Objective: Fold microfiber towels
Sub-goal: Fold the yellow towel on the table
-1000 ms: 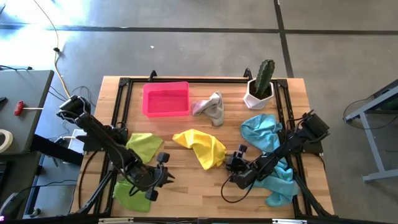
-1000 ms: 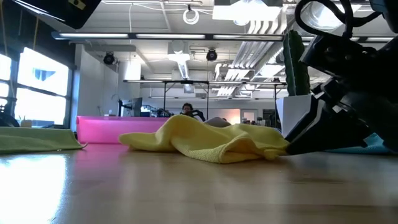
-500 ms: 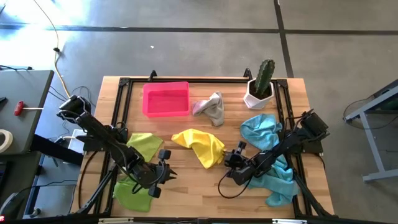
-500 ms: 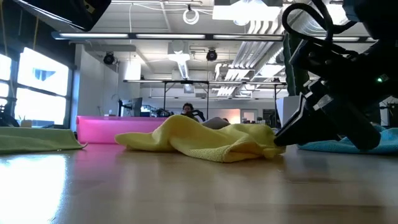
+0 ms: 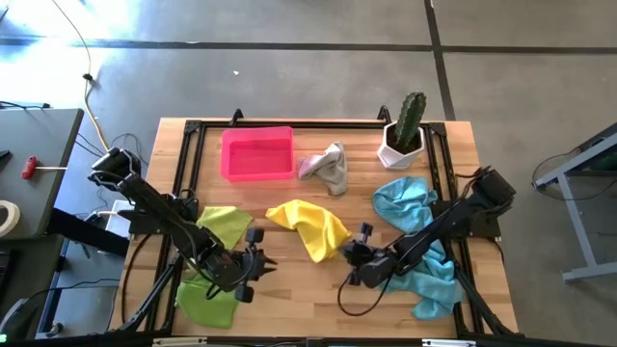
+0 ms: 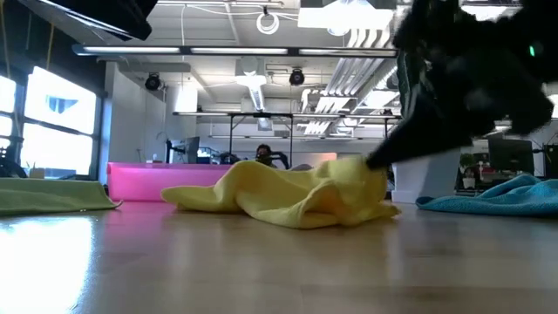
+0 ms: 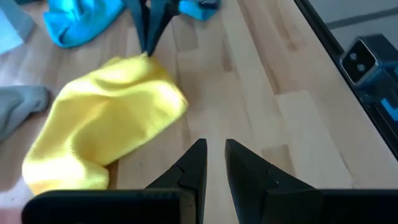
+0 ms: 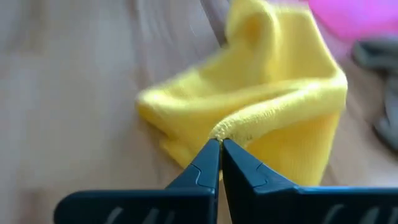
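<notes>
High view: right gripper [image 5: 345, 254] is now pinched on the near-right corner of the yellow towel [image 5: 310, 227]. A second ago its fingers were spread and sat just right of that corner; since then it slid left and clamped down. Right wrist view confirms it: fingertips [image 8: 219, 151] pressed together with the yellow hem caught between them. Low view shows that edge of the yellow towel [image 6: 288, 199] lifted and bunched higher than before.

Left gripper [image 5: 262, 262] moved a little right along the front of the bench; it hovers over bare wood left of the yellow towel, fingers [image 7: 198, 163] narrowly apart, holding nothing.

Towel positions unchanged otherwise:
- yellow at bench centre
- lime towel [image 5: 226, 227] near the left edge, green towel [image 5: 206, 301] at the front-left corner
- light blue towels [image 5: 415, 241] along the right edge under the right arm
- grey towel [image 5: 328, 168] just right of the pink tray [image 5: 256, 154] at the back
</notes>
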Robot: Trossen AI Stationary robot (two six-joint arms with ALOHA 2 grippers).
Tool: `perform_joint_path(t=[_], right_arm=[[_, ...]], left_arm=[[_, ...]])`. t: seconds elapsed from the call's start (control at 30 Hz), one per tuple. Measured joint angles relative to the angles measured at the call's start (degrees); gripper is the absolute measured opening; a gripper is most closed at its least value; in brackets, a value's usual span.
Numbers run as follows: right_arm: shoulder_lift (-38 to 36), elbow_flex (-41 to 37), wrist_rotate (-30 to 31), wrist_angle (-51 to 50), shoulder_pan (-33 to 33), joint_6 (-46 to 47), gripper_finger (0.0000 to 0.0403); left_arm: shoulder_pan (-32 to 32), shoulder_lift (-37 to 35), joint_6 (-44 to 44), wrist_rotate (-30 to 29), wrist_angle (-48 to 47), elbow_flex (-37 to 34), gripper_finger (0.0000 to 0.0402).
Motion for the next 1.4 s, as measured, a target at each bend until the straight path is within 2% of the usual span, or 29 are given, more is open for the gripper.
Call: perform_joint_path(t=[0.17, 0.37, 0.53, 0.67, 0.73, 1.0, 1.1, 1.23, 1.4], right_arm=[[-3.0, 7.5, -1.6, -5.2, -0.4, -6.1, 0.0001], [-3.6, 18.9, -2.0, -19.5, -2.0, -8.6, 0.0000], [-3.5, 26.8, -2.0, -28.6, -4.2, -8.8, 0.0000], [-3.5, 31.0, -2.0, -31.6, -6.3, -10.9, 0.0000], [-3.4, 32.9, -2.0, -32.7, -7.4, -12.2, 0.0000], [-3.4, 41.2, -5.2, -36.9, -12.5, -18.5, 0.0000], [-3.4, 45.0, -5.2, -40.3, -14.3, -19.2, 0.0000], [-3.4, 49.2, -5.0, -42.4, -16.8, -19.2, 0.0000], [-3.4, 52.8, -4.4, -42.6, -20.0, -19.4, 0.0000]], left_arm=[[0.0, 0.6, 1.8, -2.4, 3.4, 0.0, 0.0049], [0.0, 4.8, 2.8, -6.8, 7.9, 0.0, 0.0059], [0.3, 8.8, 5.9, -16.1, 13.5, -0.1, 0.0087], [1.1, 11.6, 6.4, -23.5, 20.6, -0.1, 0.0110], [1.8, 13.1, 6.6, -25.2, 24.6, 0.0, 0.0121], [3.0, 18.0, 14.4, -25.2, 36.9, 0.0, 0.0147], [2.9, 19.6, 18.6, -23.2, 40.8, 0.0, 0.0147], [2.9, 21.0, 23.2, -19.0, 44.0, 0.0, 0.0148], [3.0, 23.0, 27.3, -19.6, 44.0, 0.0, 0.0149]])
